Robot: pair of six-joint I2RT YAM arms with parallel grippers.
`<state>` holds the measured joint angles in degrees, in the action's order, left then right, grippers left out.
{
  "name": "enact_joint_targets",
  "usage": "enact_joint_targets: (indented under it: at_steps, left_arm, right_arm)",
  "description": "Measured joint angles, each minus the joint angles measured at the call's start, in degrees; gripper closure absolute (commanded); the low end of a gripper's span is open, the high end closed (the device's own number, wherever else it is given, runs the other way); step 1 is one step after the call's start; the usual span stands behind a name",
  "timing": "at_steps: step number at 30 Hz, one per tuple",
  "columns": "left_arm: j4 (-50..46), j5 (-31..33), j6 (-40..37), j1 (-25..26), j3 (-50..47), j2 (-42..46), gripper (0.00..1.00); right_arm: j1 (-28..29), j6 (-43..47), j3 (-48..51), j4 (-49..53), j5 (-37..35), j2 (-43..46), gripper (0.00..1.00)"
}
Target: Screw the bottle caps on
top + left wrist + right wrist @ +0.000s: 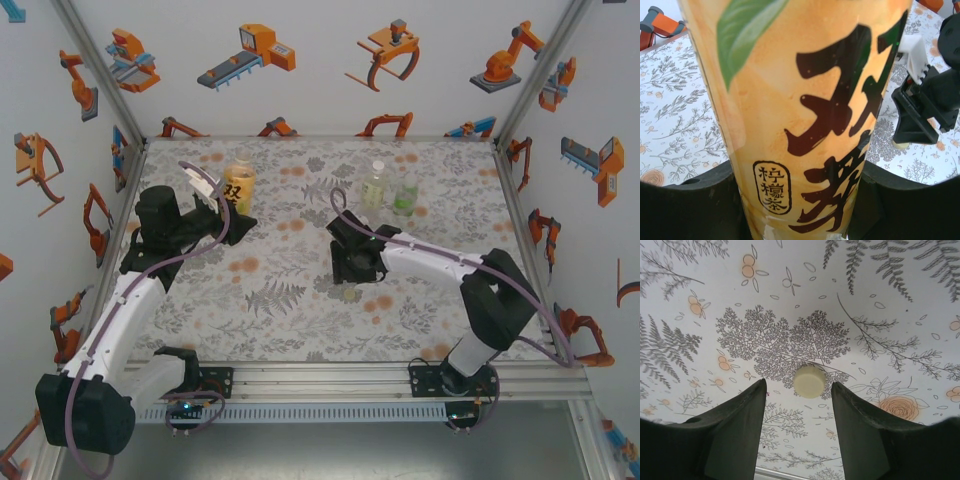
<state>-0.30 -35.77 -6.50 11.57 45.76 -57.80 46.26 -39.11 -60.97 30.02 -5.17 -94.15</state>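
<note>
We are looking into a booth whose white walls point(320, 60) are carrying orange robot prints, with a floral-print surface point(280, 300) below. From above, we are counting three bottles. The amber bottle point(239, 185) is standing upright at the back left, and the left fingers point(238, 222) are gripping its lower body. The pale bottle point(374, 185) and the green bottle point(405, 196) are standing just beside each other at the back, right of centre. We are counting one loose cap, the pale yellow cap point(349, 293), lying on the surface under the right fingers point(347, 278). In the left wrist view the amber bottle point(805, 120) is sitting clamped between the left fingers point(685, 210), its glossy label facing us. In the right wrist view the right fingers point(735, 435) are standing parted and holding nothing, and the pale yellow cap point(810, 381) is lying flat just beyond their tips, in line with the gap. We are judging the cap light, stiff and apt to skate away, so we are favouring a pinch across its rim. The thin-walled bottle is likely to dent, so a low hold seems right.
</note>
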Motion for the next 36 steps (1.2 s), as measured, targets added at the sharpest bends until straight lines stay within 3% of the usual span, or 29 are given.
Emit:
enact_joint_targets:
  at_steps: [16, 36]
  left_arm:
    - [-0.7, 0.0, 0.0, 0.0, 0.4, -0.1, 0.82]
    - [-2.4, -0.2, -0.5, 0.0, 1.9, -1.4, 0.82]
  right_arm:
    - [1.9, -0.1, -0.2, 1.0, -0.2, -5.6, 0.58]
    - [3.1, -0.5, -0.2, 1.3, 0.7, -6.2, 0.60]
